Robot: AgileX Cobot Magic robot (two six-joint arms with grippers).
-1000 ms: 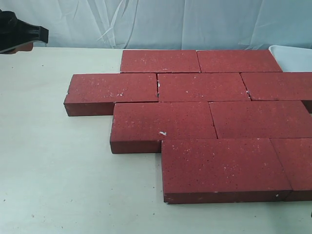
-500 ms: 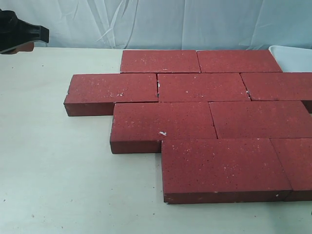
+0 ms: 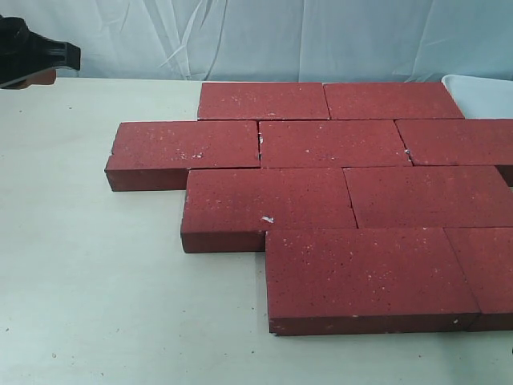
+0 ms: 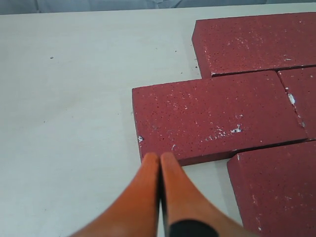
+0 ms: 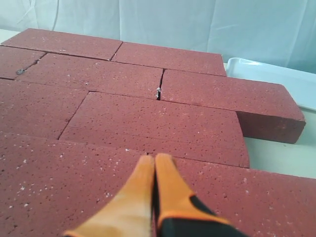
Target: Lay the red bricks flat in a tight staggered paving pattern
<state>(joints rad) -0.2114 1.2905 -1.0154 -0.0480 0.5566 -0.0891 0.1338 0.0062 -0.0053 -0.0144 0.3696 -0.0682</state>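
Several dark-red bricks (image 3: 329, 192) lie flat on the pale table (image 3: 96, 281) in four staggered rows, edges touching. The leftmost brick (image 3: 184, 146) of the second row juts out toward the left. In the left wrist view my left gripper (image 4: 159, 156) is shut and empty, its orange fingers together just short of that brick's (image 4: 217, 116) corner. Its black arm (image 3: 32, 52) shows at the exterior view's upper left. My right gripper (image 5: 155, 158) is shut and empty, over the bricks' (image 5: 148, 116) top face. It does not show in the exterior view.
A white tray (image 3: 481, 95) stands at the back right beside the bricks, also in the right wrist view as a white tray (image 5: 276, 79). A pale blue cloth (image 3: 264, 36) hangs behind the table. Bare table lies left and front of the bricks.
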